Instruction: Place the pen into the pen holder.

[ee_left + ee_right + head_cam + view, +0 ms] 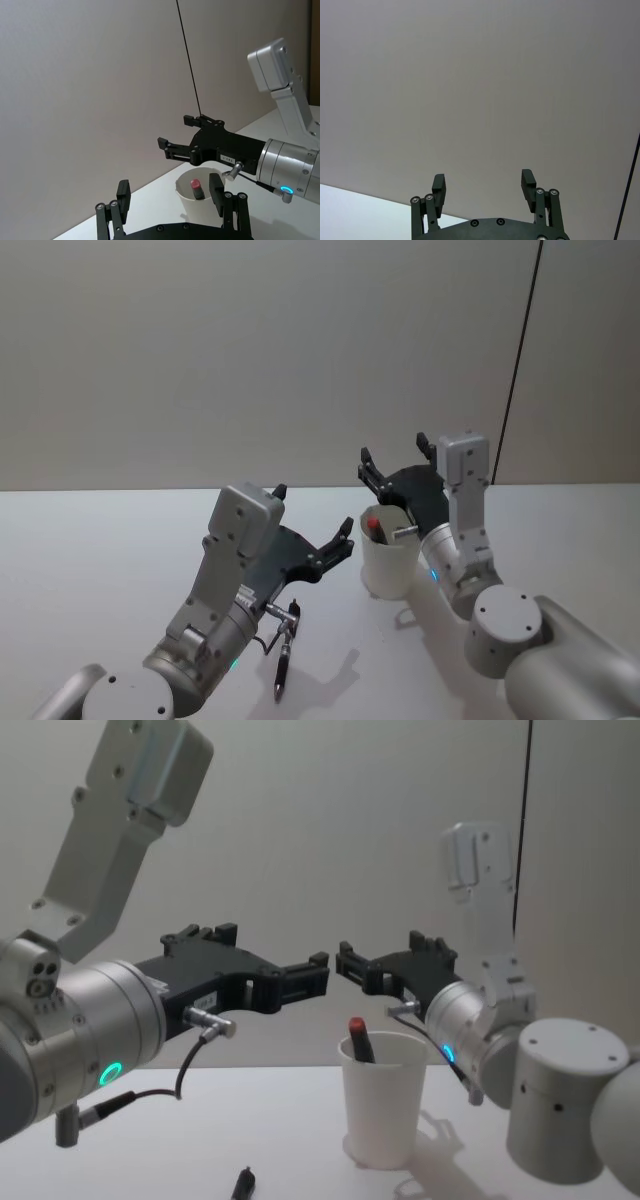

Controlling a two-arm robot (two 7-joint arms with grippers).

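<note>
A white paper cup, the pen holder (385, 565) (384, 1115) (192, 202), stands on the table between my two arms. A red-capped pen (375, 527) (358, 1038) (196, 189) stands inside it, leaning on the rim. A dark pen (283, 660) (243, 1182) lies flat on the table below my left forearm. My left gripper (315, 512) (275, 955) (169, 190) hovers open and empty just left of the cup, above rim height. Behind and above the cup, my right gripper (393, 455) (380, 952) (482, 180) (176, 131) is open and empty too.
The pale table (100, 550) reaches back to a plain grey wall. A thin black cable (520, 360) runs down that wall at the right. The two gripper tips come close together above the cup.
</note>
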